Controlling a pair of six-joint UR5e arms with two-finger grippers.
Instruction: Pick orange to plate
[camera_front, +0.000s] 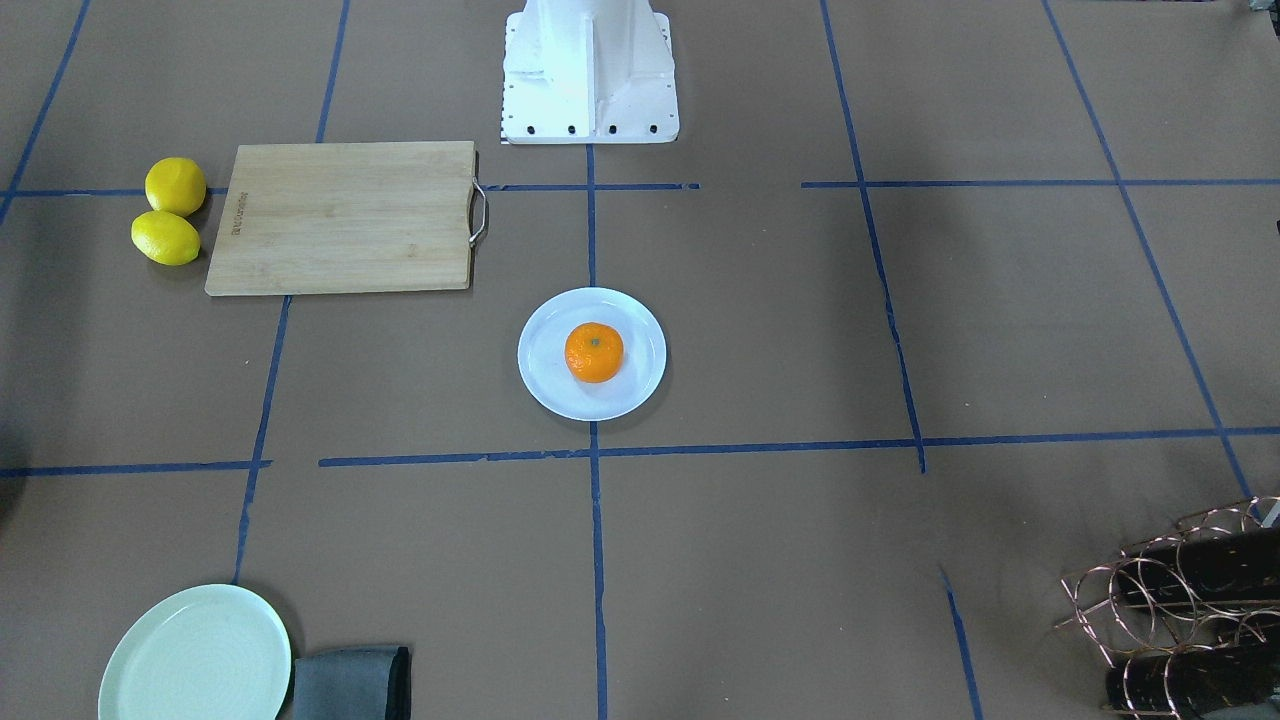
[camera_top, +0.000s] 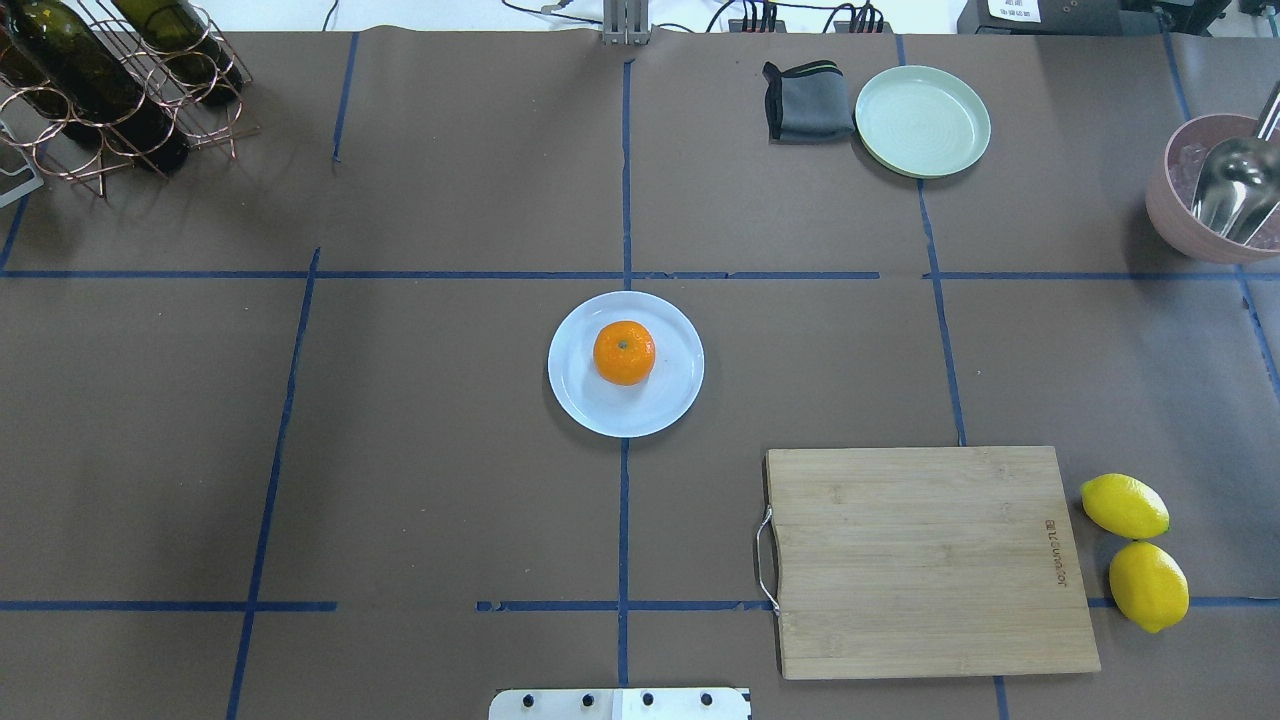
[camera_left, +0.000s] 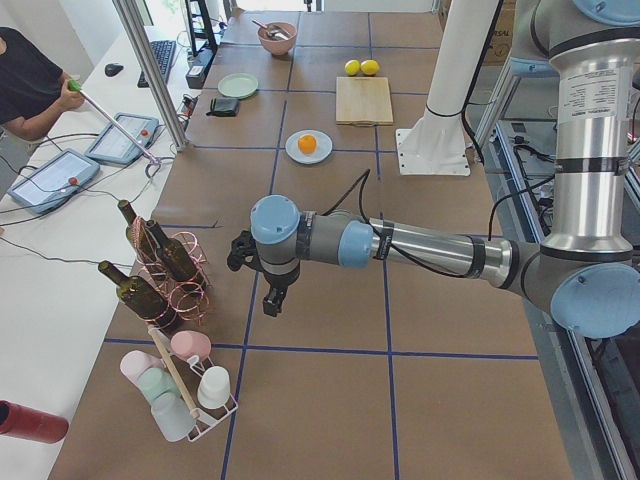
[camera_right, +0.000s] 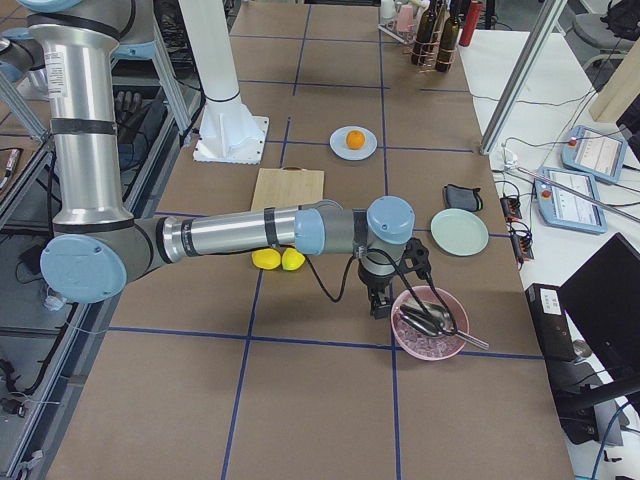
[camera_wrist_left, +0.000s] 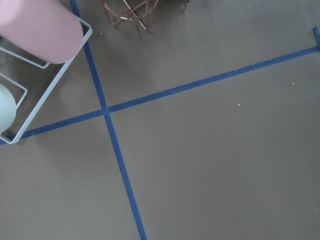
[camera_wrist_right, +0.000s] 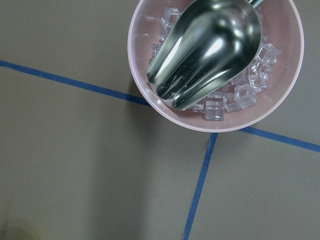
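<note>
The left gripper (camera_left: 272, 303) hangs fingers-down over bare table (camera_top: 440, 500), near a copper wire rack (camera_left: 178, 290) that holds dark bottles (camera_left: 150, 297). It shows only in the left side view, so I cannot tell whether it is open or closed. The right gripper (camera_right: 380, 305) also points down, just beside a pink bowl (camera_wrist_right: 215, 127). It shows only in the right side view, and its width cannot be judged either. Neither gripper is near the fruit.

The orange (camera_top: 624, 352) sits on the plate (camera_top: 660, 395), a little off centre toward the far rim in the overhead view, at the middle of the table. Its greenish stem spot faces straight up. It looks round, with no clear long axis.

The bowl holds ice cubes (camera_wrist_right: 240, 95) with a metal scoop (camera_wrist_right: 207, 47) lying on them, handle over the rim. A white wire holder (camera_left: 205, 425) near the bottles carries pastel cups (camera_left: 190, 345).

On the robot's right are a wooden board (camera_top: 925, 560), two lemons (camera_top: 1124, 505) touching just beside it, a mint plate (camera_top: 922, 121) and a folded grey cloth (camera_top: 808, 100) against that plate.
</note>
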